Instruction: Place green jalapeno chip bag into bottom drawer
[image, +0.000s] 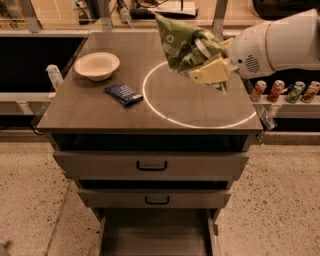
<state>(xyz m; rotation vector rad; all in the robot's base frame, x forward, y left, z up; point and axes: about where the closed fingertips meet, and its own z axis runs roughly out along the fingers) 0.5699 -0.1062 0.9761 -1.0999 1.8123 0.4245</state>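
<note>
Gripping the green jalapeno chip bag (181, 42) in the tool (209, 73), pads pressed onto the bag's lower right edge. Hanging clear of the table (90, 114), above its back right part, over the white ring (150, 102) marked on the top. Reaching in from the right on a white arm (280, 42).

Elsewhere on the table: a cream bowl (97, 65) at the back left and a dark-blue packet (123, 93) just in front of it, both well apart from the bag. Below, two upper drawers (150, 165) with black handles, pushed in; under them the bottom drawer (155, 235), pulled open, flat grey floor showing.

Judged as the carry step: pickup done, placing not yet begun. Next, probably: forward past the table's front edge, then down low in front of the upper drawers, keeping the dangling bag off the edge and the handles. Line up over the open tray before letting go. Some risk of a slip, given so shallow a pinch on crumpled foil.
</note>
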